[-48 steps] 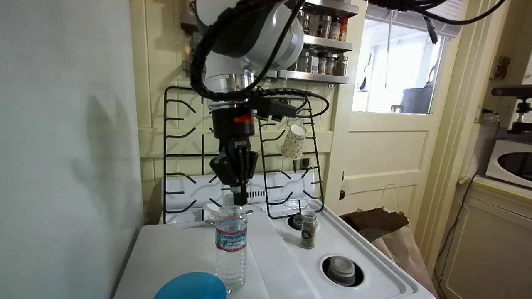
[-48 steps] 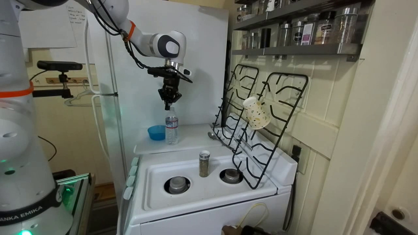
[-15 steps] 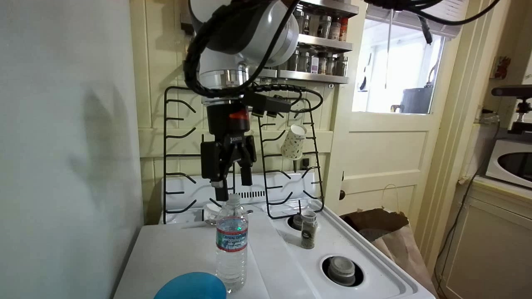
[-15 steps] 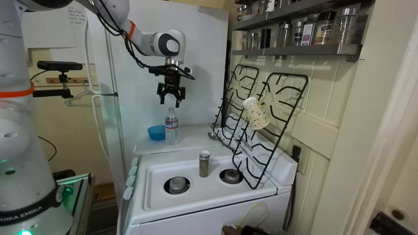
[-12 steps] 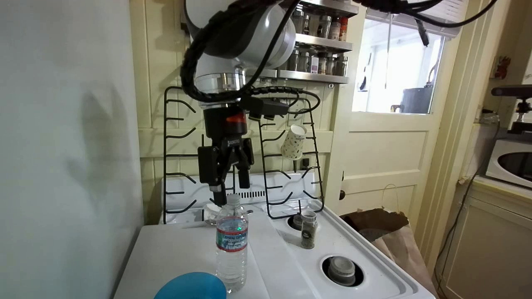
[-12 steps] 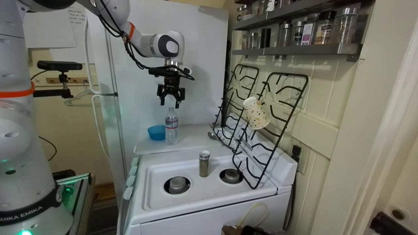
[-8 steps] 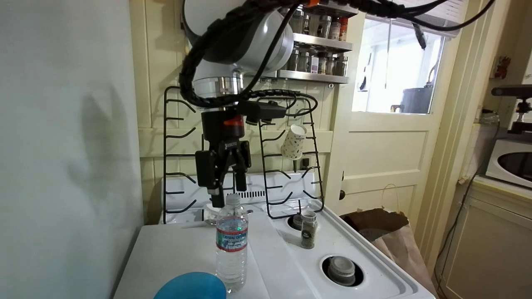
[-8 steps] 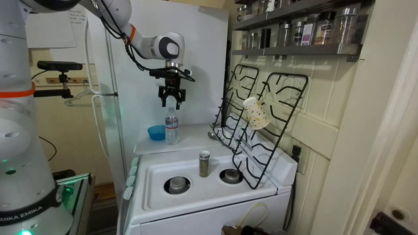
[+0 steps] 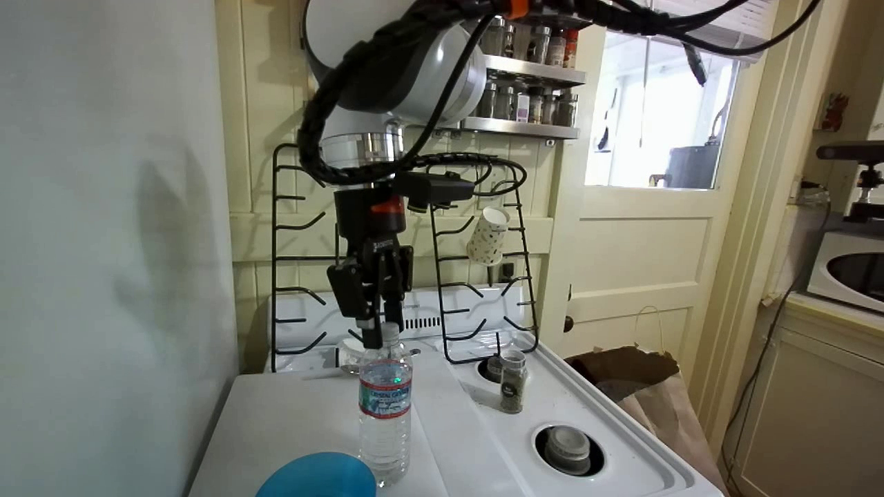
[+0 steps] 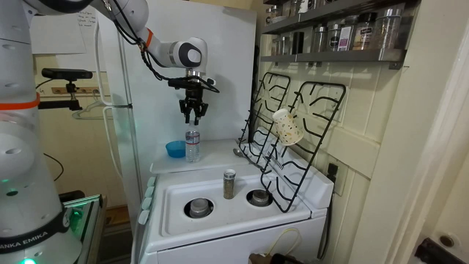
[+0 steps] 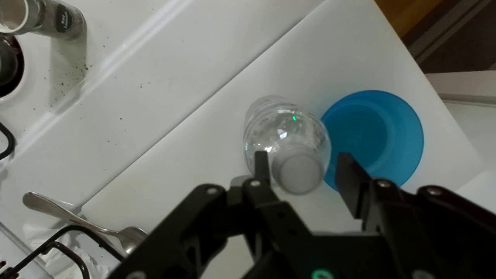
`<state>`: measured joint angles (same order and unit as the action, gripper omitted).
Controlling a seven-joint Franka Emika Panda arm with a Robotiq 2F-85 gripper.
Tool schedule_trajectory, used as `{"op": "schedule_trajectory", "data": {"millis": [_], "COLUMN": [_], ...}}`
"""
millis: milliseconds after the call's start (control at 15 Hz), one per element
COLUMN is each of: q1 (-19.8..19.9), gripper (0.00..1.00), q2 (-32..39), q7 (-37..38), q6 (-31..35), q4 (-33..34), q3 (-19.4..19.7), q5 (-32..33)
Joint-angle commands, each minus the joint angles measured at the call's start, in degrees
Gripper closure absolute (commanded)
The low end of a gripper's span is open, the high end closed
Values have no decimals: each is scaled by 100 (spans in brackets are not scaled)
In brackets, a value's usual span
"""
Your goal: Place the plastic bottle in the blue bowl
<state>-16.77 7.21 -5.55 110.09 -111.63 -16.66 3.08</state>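
- White stove: its lower part is cut off in both exterior views.
- Arm: cropped along the top in both exterior views.
- Black grate: one side of it runs behind the arm in an exterior view.
- Gripper: jaws part-way apart around the cap of the plastic bottle, with nothing in its grasp. A gap shows beside one finger; on the other side, contact is hard to judge.
- Plastic bottle: upright on a white panel, just beside the blue bowl; whether the two touch cannot be told.
- Blue bowl: cut off by the bottom edge in an exterior view, partly covered in the wrist view.
- Spice jar: cropped in the wrist view, lettering blurred.
- Spoon: its rounded end meets the gripper's outline there.
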Motion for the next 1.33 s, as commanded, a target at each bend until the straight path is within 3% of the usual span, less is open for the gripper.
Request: {"op": "schedule_trajectory", "data": {"millis": [0,133,733,1267], "q1": [-44,-44,-52,-179], "gripper": [82,93,92,92], "q2": [-55,-77,-631,-745], "q7": [157,198,81,-1567], "q6": [-77,-231,-287,-224], "q4": [-1,26,172,573], "q3": [8,8,-34,-244], "q5": [138,128,351,-260]}}
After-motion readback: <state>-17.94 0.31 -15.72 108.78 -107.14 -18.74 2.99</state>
